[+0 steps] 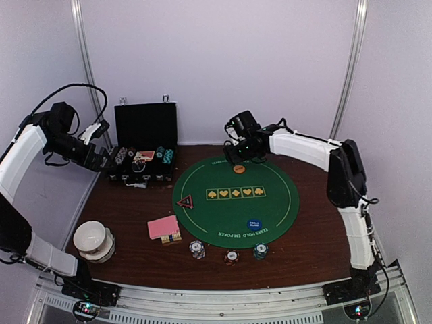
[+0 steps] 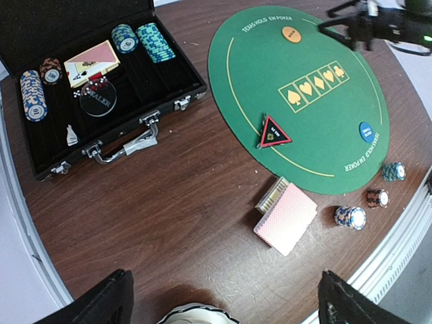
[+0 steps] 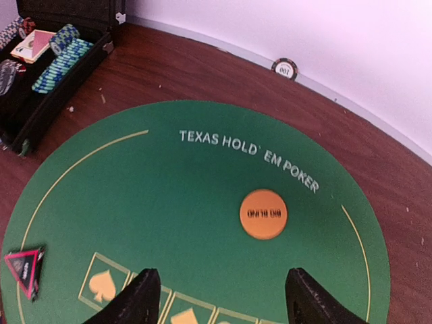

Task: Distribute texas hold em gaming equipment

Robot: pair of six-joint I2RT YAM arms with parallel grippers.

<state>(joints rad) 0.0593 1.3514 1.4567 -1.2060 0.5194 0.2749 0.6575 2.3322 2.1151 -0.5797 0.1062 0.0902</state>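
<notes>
On the round green poker mat lie an orange disc, a blue disc and a red triangle marker. My right gripper is moving well above the mat's far side, open, with the orange disc lying flat a little beyond its fingertips and nothing between them. A pink-backed card deck rests on the wood left of the mat. Three small chip stacks stand along the mat's near edge. My left gripper is open and empty, high over the table's left side.
The open black case at the back left holds chip rows, cards and a clear dealer button. A patterned card box pokes out under the deck. A white bowl stands near left. One lone chip leans at the back wall.
</notes>
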